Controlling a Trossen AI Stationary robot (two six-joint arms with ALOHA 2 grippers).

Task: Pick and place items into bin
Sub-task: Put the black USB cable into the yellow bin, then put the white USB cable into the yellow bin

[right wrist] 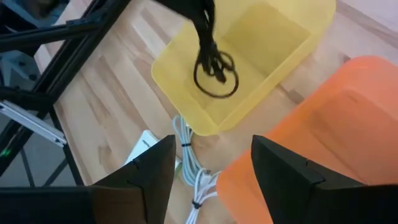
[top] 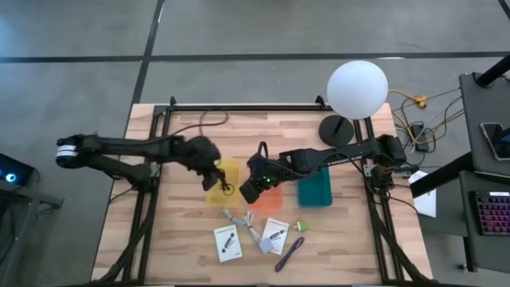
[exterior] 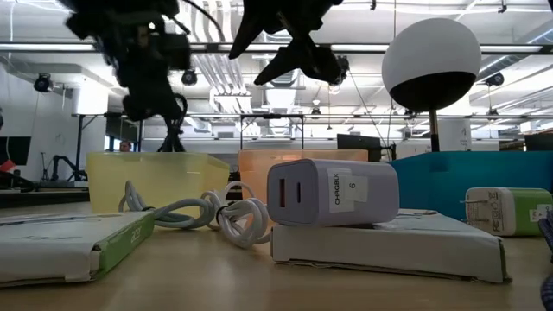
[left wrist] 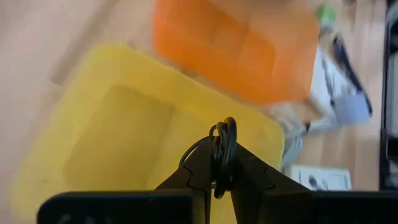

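My left gripper hangs over the yellow bin, shut on a coil of black cable; the right wrist view shows the coil dangling above the bin's inside. My right gripper is open and empty above the orange bin. On the table near the front lie a white cable, two white cards, a grey charger, a green cube and a purple strap. My left gripper pinches the black cable coil between its two fingers, gripping several loops bunched together. The fingers come from above, pointing down. The coil is lifted clear and hangs below the fingertips over the yellow bin.
A teal bin stands to the right of the orange one. A white globe lamp on a dark base rises at the far right. In the low view a white charger rests on a card box.
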